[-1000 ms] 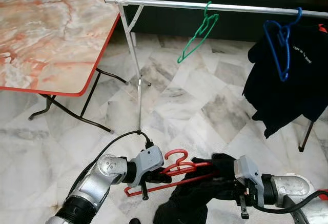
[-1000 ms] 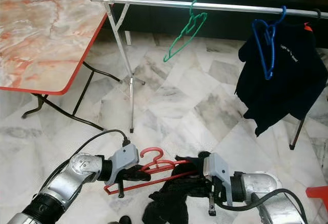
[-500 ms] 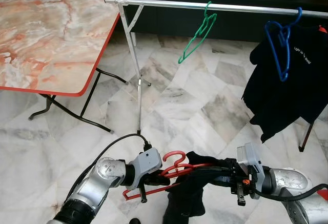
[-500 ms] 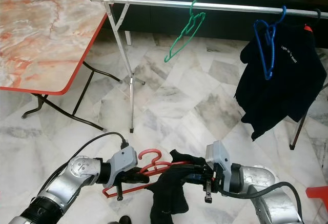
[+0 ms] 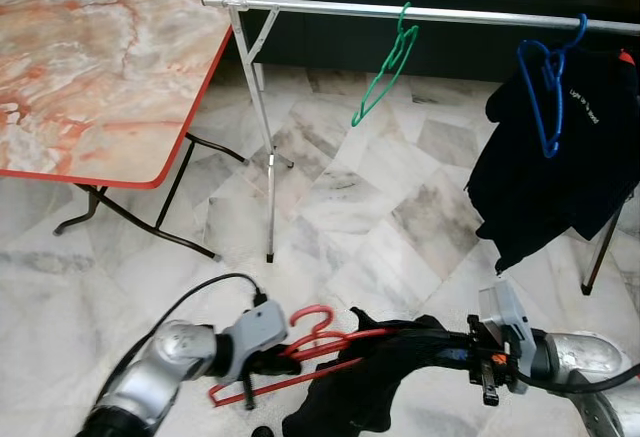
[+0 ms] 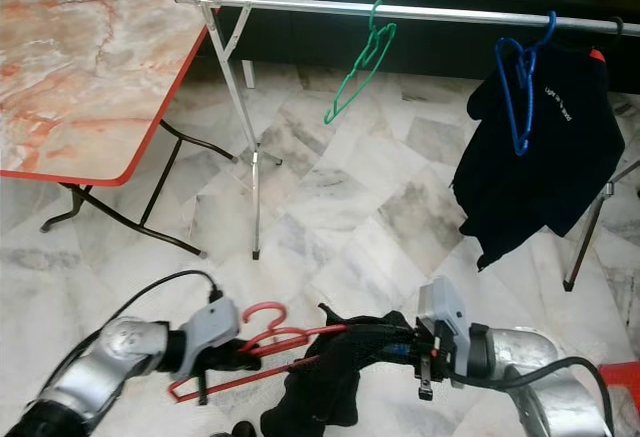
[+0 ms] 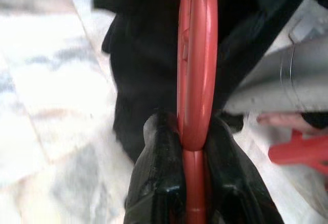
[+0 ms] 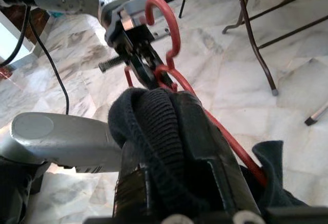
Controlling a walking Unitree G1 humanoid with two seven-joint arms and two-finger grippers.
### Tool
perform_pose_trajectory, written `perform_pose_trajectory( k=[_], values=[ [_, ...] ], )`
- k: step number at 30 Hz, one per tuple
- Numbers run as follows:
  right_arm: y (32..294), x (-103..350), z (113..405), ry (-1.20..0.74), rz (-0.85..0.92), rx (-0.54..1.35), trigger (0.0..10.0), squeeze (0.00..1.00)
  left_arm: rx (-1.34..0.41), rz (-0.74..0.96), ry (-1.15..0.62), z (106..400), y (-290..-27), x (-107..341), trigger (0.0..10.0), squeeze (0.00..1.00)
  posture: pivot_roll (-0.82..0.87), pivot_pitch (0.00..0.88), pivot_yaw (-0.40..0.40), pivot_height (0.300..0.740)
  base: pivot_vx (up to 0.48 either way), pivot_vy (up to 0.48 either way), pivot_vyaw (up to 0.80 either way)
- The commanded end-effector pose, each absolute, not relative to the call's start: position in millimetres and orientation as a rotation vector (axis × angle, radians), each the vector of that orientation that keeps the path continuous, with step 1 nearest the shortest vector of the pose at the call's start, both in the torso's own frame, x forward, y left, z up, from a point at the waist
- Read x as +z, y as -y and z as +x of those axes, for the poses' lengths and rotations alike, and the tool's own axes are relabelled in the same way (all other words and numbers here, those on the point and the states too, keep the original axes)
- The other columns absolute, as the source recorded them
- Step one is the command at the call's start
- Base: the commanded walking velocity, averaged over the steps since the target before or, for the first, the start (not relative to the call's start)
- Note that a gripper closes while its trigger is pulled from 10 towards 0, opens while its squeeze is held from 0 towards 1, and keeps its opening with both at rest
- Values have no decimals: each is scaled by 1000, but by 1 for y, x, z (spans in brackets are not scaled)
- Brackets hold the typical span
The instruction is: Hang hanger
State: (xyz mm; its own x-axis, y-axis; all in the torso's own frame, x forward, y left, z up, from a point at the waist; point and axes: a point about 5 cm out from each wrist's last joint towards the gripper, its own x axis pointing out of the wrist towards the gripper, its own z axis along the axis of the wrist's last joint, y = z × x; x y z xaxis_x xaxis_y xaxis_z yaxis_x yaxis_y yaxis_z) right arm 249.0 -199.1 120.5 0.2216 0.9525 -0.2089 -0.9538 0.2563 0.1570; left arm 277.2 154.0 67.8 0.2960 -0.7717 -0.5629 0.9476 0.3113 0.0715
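A red hanger [image 5: 322,341] is held low over the floor, hook up. My left gripper [image 5: 276,360] is shut on its left shoulder, to the left of the hook; in the left wrist view the fingers [image 7: 160,183] pinch the red bar [image 7: 195,80]. A black garment [image 5: 355,397] drapes over the hanger's right shoulder and hangs down. My right gripper [image 5: 420,345] is shut on a fold of this cloth [image 8: 154,131], its fingertips buried in it. The clothes rail [image 5: 400,12] runs across the back, well above both grippers.
A green hanger [image 5: 385,72] and a blue hanger [image 5: 545,87] hang on the rail, with a black shirt [image 5: 560,177] at the right. The rail's leg [image 5: 270,177] stands ahead. A marble-top folding table [image 5: 100,57] stands at the left.
My left gripper and the red hanger have shifted left and a little lower. The right gripper has drawn right, and the black garment now spreads further along the hanger.
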Motion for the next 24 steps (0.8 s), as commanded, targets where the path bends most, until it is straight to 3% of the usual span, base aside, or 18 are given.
perform_pose_trajectory(
  k=[1, 8, 15, 18, 19, 24],
  values=[
    [204, 120, 247, -291, -4, 1318, 0, 0, -1210, 432, -486, 272, -159, 69, 0, 0, -9, 230, -26, 740, 0, 0, 0],
    [213, 113, 249, -314, -19, 1234, 0, 0, -1014, 473, -541, 273, -212, 73, 0, 0, -2, 235, -31, 740, 0, 0, 0],
    [222, 108, 257, -300, -32, 1069, 0, 0, -839, 456, -574, 268, -246, 69, 0, 0, 2, 238, -36, 740, 0, 0, 0],
    [224, 117, 271, -147, 23, 860, 0, 0, -619, 442, -564, 266, -261, 51, 0, 0, 10, 233, -36, 740, 0, 0, 0],
    [225, 117, 281, -69, 69, 656, 0, 0, -456, 422, -569, 262, -264, 33, 0, 0, 12, 222, -45, 740, 0, 0, 0],
    [226, 106, 282, 18, 205, 292, 0, 0, -231, 310, -589, 251, -251, 0, 0, 0, 32, 205, -57, 740, 0, 0, 0]
  ],
)
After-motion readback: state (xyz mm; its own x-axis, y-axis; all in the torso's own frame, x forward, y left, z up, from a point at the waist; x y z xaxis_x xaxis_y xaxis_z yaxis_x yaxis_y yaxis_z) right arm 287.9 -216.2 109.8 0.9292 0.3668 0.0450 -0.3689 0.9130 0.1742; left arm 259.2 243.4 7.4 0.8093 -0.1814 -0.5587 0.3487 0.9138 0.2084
